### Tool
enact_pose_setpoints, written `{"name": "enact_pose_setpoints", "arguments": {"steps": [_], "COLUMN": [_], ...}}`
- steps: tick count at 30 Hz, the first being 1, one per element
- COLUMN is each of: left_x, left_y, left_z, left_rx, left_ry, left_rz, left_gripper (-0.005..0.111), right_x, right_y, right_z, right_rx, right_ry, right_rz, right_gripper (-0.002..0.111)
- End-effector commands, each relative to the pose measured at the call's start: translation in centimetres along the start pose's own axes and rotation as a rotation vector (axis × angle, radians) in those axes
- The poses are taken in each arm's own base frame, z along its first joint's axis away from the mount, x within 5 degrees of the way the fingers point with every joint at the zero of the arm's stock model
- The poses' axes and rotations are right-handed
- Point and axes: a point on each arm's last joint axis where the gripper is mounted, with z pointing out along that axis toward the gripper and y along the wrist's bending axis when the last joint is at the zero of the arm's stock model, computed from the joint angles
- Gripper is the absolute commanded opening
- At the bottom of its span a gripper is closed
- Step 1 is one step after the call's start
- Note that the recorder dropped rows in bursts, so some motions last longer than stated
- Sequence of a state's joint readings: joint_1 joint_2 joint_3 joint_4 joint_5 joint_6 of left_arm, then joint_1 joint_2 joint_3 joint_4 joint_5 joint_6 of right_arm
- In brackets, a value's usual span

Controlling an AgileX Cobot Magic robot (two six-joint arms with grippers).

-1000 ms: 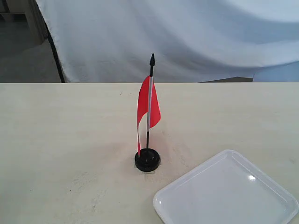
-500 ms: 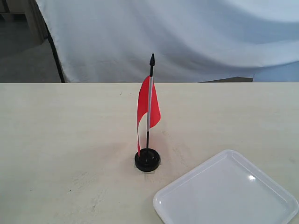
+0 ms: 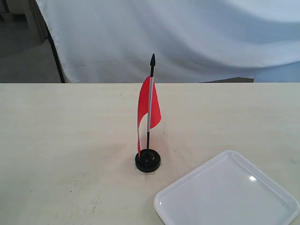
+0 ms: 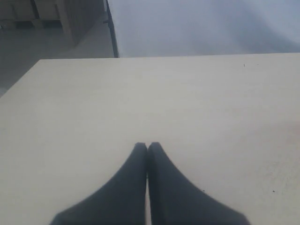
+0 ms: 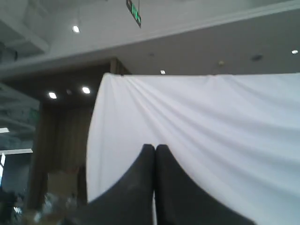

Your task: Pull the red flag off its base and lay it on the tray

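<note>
The red flag [image 3: 146, 108] stands upright in its round black base [image 3: 148, 160] near the middle of the table, its black-tipped stick pointing up. The white glossy tray [image 3: 228, 193] lies at the front right, a short way from the base. Neither gripper shows in the exterior view. My left gripper [image 4: 147, 146] is shut with nothing in it, over bare table, and no task object appears in its view. My right gripper [image 5: 155, 147] is shut and empty too, aimed up at a white cloth backdrop.
A white cloth backdrop [image 3: 187, 37] hangs behind the table's far edge [image 3: 70, 83]. A dark stand pole [image 3: 55, 51] leans at the back left. The pale wooden tabletop [image 3: 61, 140] stretches wide to the left of the flag.
</note>
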State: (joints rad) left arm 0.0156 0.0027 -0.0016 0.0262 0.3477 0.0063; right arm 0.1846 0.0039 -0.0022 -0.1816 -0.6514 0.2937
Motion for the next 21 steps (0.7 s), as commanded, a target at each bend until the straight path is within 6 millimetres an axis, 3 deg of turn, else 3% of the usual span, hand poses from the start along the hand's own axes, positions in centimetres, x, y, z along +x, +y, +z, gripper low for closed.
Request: {"name": "enact_pose_setpoints", "arguments": {"steps": [1,6,12,21], "left_x": [0.0,0.0,0.0,0.0], "left_y": [0.0,0.0,0.0,0.0], "left_z": [0.0,0.0,0.0,0.0], "left_rx": [0.002,0.002,0.002,0.002], "left_ry": [-0.006,-0.006,-0.006,-0.006], "left_rz": [-0.001,-0.001,-0.001,-0.001], "left_gripper": [0.0,0.0,0.0,0.0], "right_x": [-0.8,-1.5,-1.6,3.0], "right_y": [0.3,0.5,0.3,-0.7], "right_z": [-0.1,-0.1,2.2,6.5], "right_rx": [-0.043,-0.075,-0.054,-0.036], "right_ry": [-0.088,-0.154,-0.087,0.095], "right_rz": [0.296,0.254,0.228,0.184], "right_gripper": [-0.001,-0.001,-0.001,-0.001]}}
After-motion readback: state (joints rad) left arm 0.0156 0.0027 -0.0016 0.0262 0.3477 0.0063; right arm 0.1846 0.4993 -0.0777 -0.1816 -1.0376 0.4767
